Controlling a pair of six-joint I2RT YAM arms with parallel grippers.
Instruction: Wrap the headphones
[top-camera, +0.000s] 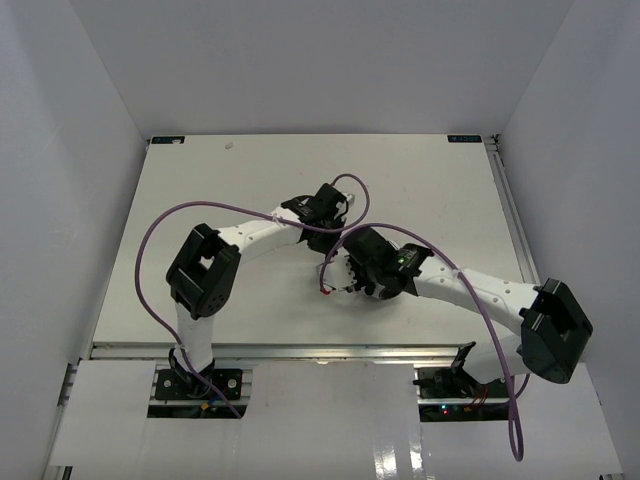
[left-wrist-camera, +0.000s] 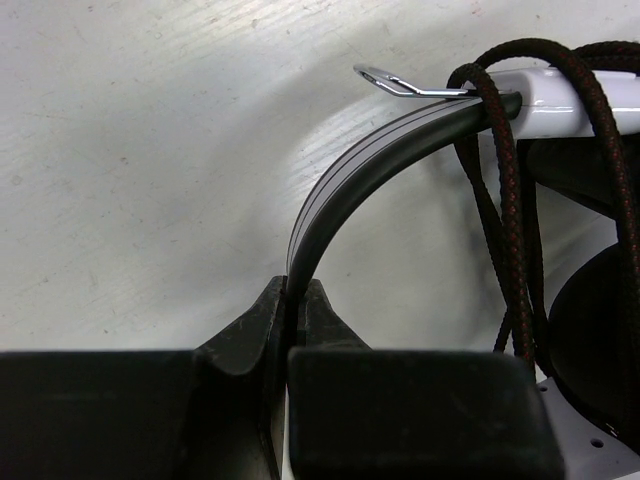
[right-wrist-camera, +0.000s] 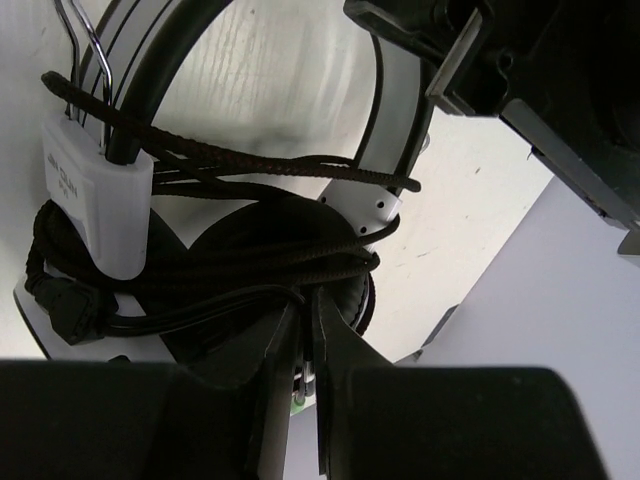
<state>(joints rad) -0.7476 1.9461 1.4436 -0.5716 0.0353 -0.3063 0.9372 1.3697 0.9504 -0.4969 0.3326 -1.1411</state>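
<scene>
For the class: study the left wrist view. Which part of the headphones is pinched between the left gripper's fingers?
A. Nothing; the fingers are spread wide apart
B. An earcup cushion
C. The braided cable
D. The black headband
D: in the left wrist view the left gripper has its fingers closed on the thin edge of the black headband, which arcs up from between them, while the braided cable hangs off to the side.

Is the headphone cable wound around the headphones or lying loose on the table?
Mostly wound: the right wrist view shows several loops of the cable bundled across the headphones. A short free part runs to the right gripper's closed fingers.
</scene>
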